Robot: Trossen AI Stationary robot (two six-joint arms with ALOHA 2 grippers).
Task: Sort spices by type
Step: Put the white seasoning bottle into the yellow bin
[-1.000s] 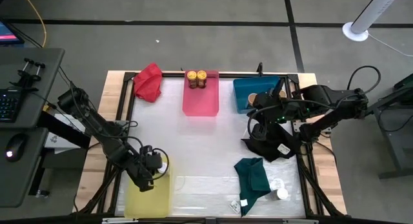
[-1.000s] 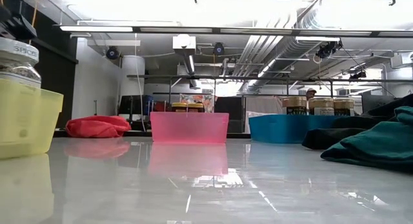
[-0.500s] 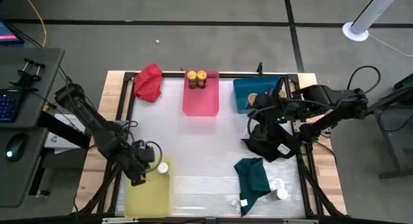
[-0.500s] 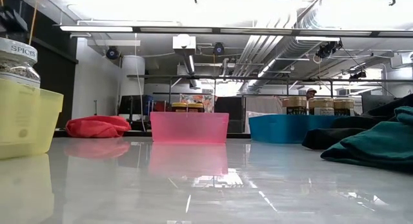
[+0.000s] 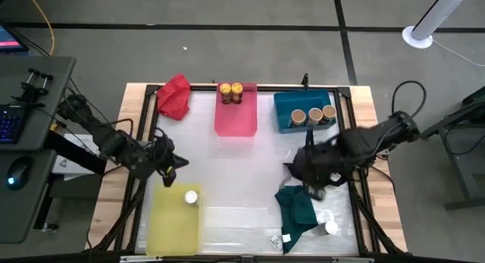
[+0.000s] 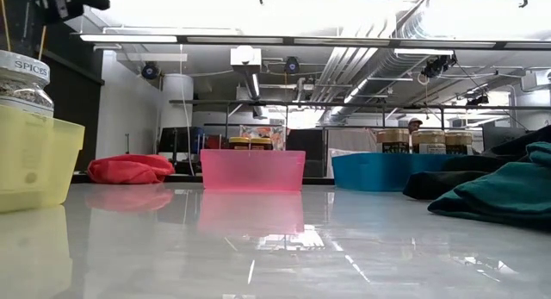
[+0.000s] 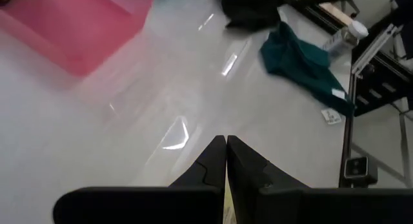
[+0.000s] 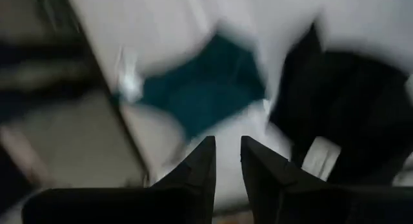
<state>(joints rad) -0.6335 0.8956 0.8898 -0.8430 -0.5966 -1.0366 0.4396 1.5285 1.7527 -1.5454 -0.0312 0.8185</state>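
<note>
Standing alone in the yellow tray [image 5: 173,221] at the near left of the table [image 5: 227,153], a white-lidded spice jar [image 5: 191,196] occupies the tray's far right corner; the low view shows its label above the yellow rim. Just beyond the tray, the left gripper [image 5: 168,163] hangs over the table's left edge with its fingers [image 7: 208,166] pressed together and nothing between them. Two yellow-lidded jars [image 5: 231,92] sit side by side at the far end of the pink tray [image 5: 236,119] in the far middle, and three tan-brown-lidded jars [image 5: 314,114] line up in the blue tray [image 5: 288,110] at the far right. The right gripper [image 5: 314,189] hovers above the black cloth [image 5: 303,168] and the teal cloth [image 5: 294,206] on the right side, its fingers [image 8: 200,167] slightly parted and empty. Another white-lidded jar [image 5: 331,227] rests near the table's near right corner, just right of the teal cloth. A red cloth [image 5: 175,96] lies bunched at the far left.
</note>
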